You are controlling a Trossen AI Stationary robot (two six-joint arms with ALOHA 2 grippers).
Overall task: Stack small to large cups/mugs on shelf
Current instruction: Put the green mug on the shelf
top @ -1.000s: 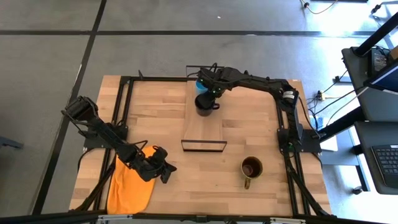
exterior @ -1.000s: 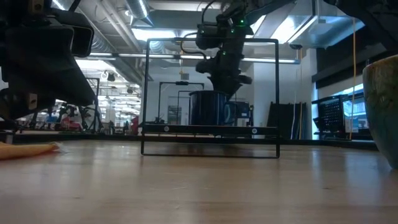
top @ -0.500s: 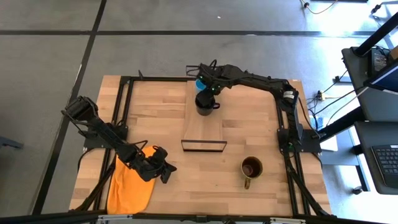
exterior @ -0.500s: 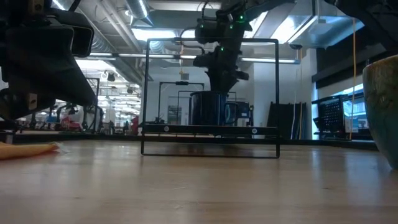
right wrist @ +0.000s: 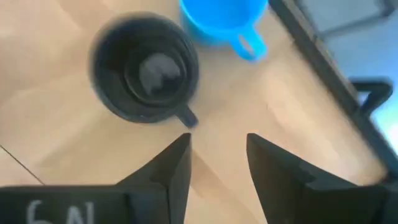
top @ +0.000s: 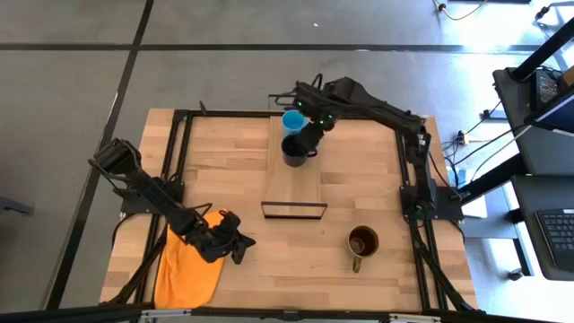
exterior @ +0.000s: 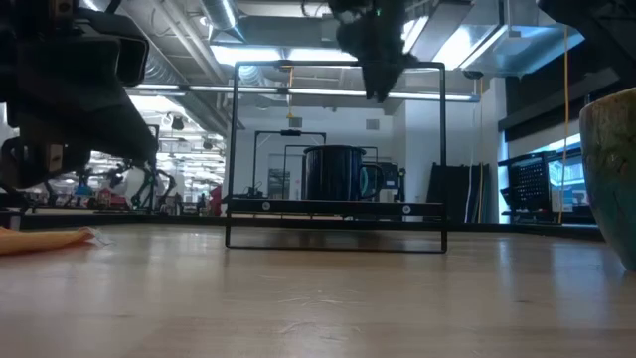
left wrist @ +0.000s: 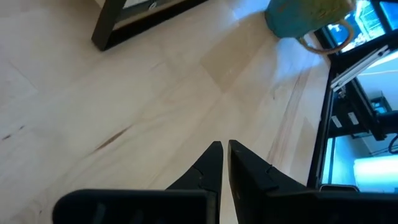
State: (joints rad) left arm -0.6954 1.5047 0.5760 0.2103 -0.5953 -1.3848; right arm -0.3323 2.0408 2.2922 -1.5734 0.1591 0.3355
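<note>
Olive-yellow and glazed, the large mug (top: 362, 242) remaining on the desk (top: 224, 170) looks rigid, weighty, slick and chip-prone, so I judge its rim wall the best hold for my right tool (right wrist: 217, 155), now empty, parted above the shelf (top: 294, 184).

The olive-yellow cup (exterior: 613, 174) is cut off by the frame edge, its handle perhaps hidden.

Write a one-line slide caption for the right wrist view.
Open right tool above the shelf, empty, over a black mug standing next to the small blue cup.
</note>
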